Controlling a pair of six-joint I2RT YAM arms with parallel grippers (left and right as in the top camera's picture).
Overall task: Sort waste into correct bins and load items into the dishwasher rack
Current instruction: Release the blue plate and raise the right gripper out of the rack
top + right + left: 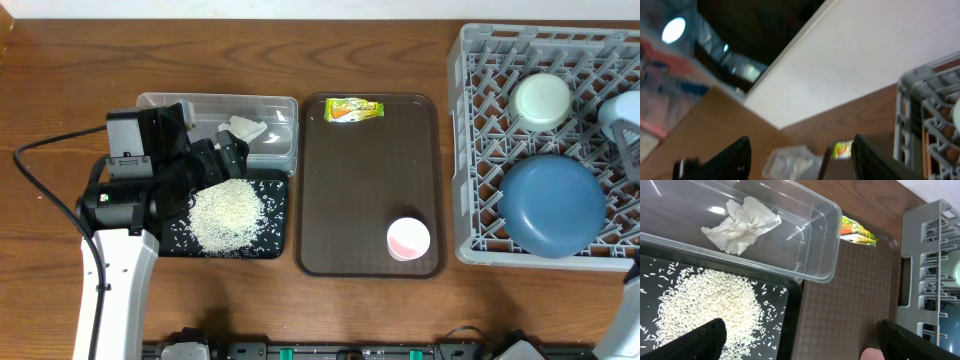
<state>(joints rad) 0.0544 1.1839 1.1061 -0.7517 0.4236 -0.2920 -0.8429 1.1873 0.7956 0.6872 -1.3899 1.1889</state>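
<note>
My left gripper (215, 160) is open and empty, hovering over the seam between the clear tub (285, 165) and the black tray (275, 250). In the left wrist view its fingers (800, 347) straddle the tray's right rim. A pile of white rice (227, 215) lies in the black tray (792, 310). The crumpled tissue (243, 130) lies in the clear tub (825, 255). The snack wrapper (354, 110) and pink cup (408, 239) sit on the brown serving tray (370, 180). The grey rack (470, 150) holds the mint-white bowl (541, 100) and blue plate (553, 205). My right gripper (800, 150) is open and empty above the rack's right side.
The right arm (628, 150) covers the rack's right edge; a light-blue shape (618, 108) shows beside it. The left arm's cable (40, 190) loops over the table at the left. The right wrist view looks out at a white wall (865, 45).
</note>
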